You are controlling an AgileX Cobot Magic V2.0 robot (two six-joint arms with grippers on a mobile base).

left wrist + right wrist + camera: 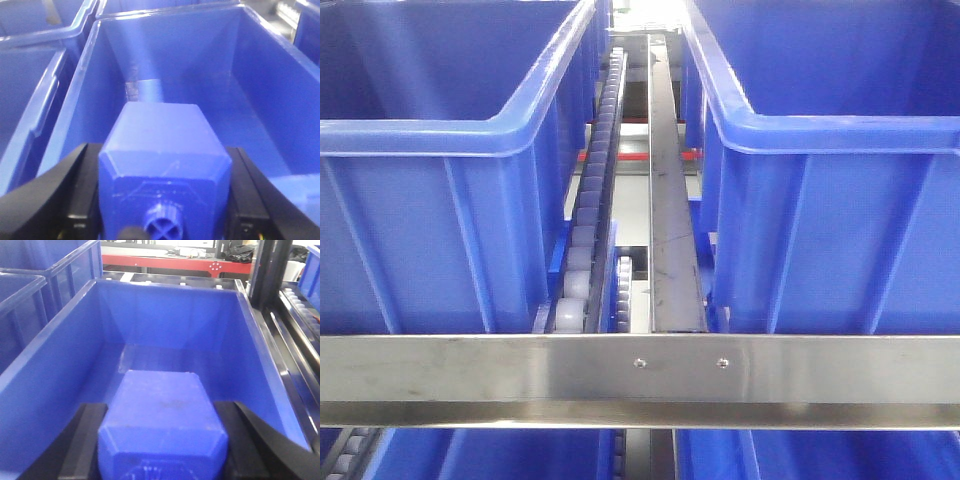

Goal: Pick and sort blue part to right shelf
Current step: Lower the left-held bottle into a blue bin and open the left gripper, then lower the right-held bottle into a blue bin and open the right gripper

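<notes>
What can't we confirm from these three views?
- Front view: neither arm nor block shows; bins hide their own insides behind tall walls.
- Left wrist: blue part fills the foreground, between the fingertips; bin floor beyond is blurred.
- Right wrist: the cap of its blue block is cut off by the bottom edge, so its type is unclear.

Two blue parts [165,165], several bins [440,140]

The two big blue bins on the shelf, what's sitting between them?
In the front-facing view, a grey roller track and a flat steel rail run back between the left bin and the right bin; no part lies there.
</notes>
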